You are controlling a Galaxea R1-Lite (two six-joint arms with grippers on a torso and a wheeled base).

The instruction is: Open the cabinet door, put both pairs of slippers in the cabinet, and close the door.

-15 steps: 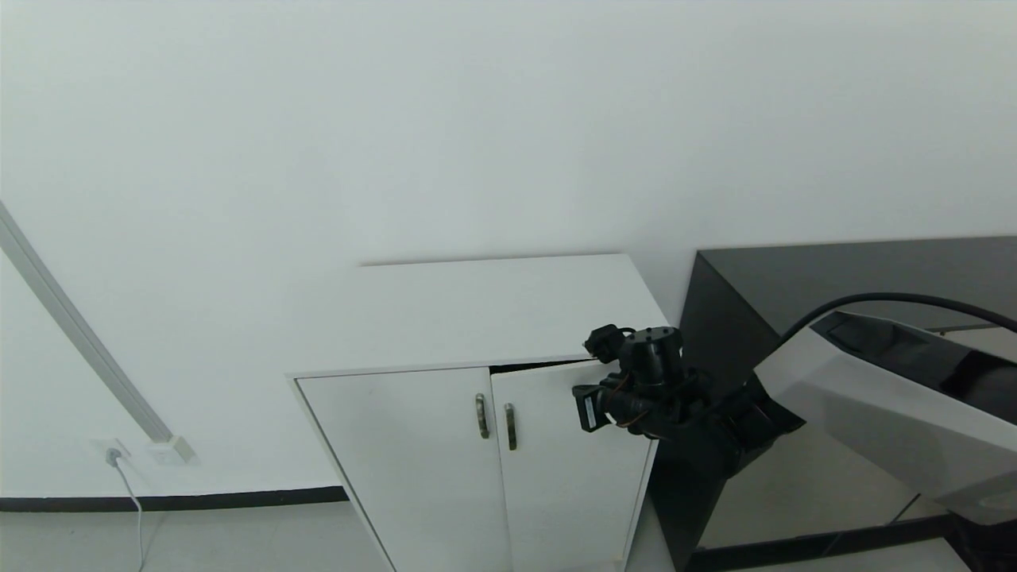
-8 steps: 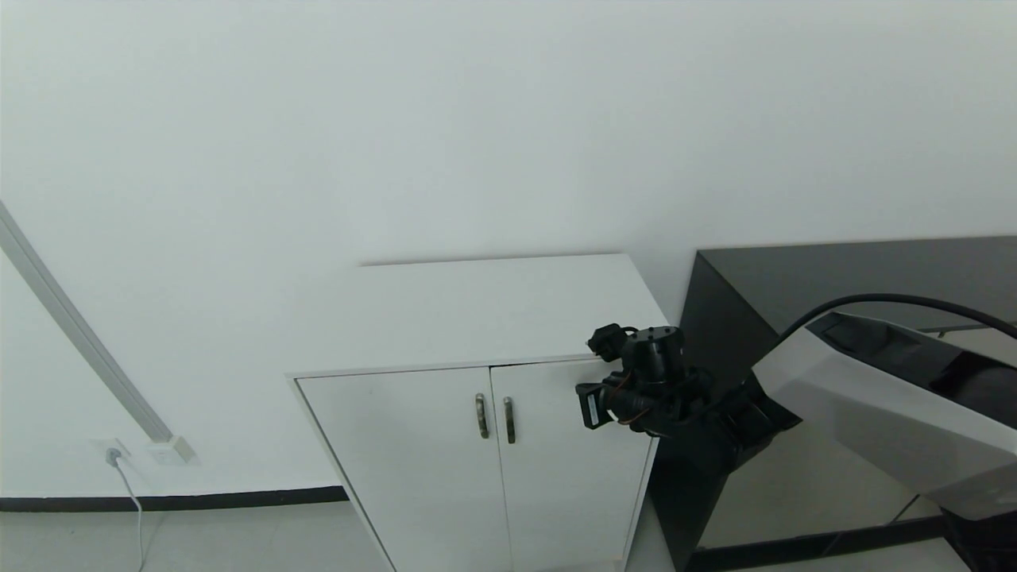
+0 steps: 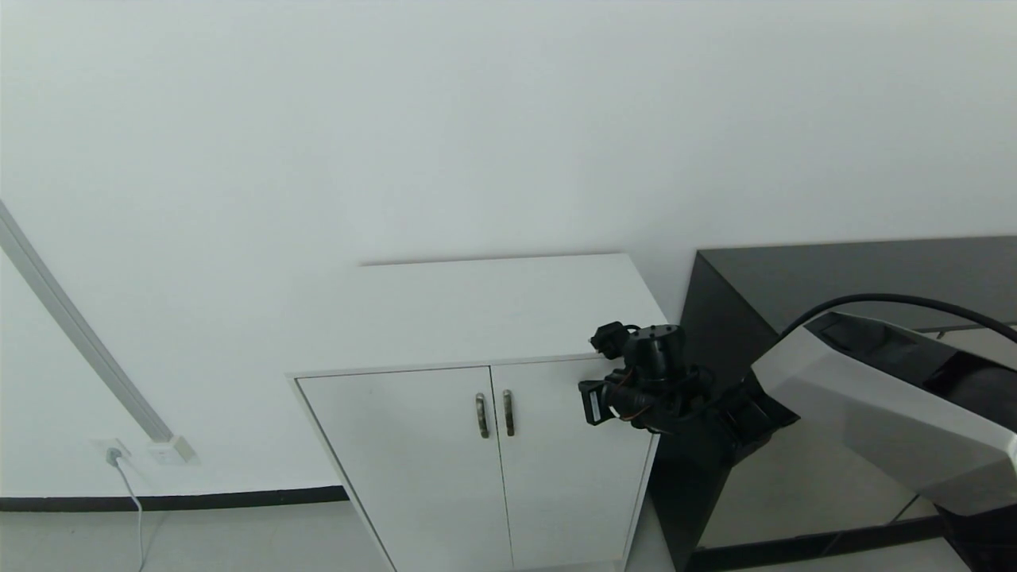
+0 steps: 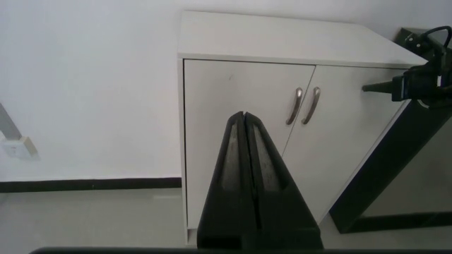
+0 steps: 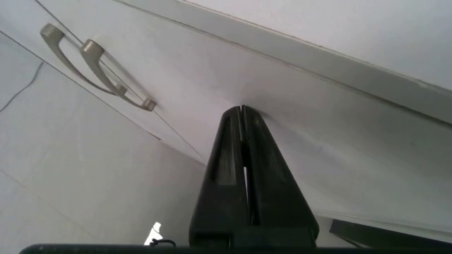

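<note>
The white cabinet stands against the wall with both doors flush shut. Its two metal handles meet at the middle seam. My right gripper is shut, and its tips rest against the upper part of the right door near the hinge side. In the right wrist view the shut fingers touch the door panel, with the handles off to one side. My left gripper is shut on nothing and hangs some way in front of the left door. The right gripper also shows there at the right door.
A black table stands close against the cabinet's right side. On the left wall are a slanting cable duct and a socket with a plugged cable. Bare floor lies in front of the cabinet.
The right door was ajar with a dark gap under the cabinet top; it has swung flush shut. My right gripper moved slightly toward the cabinet with it.
</note>
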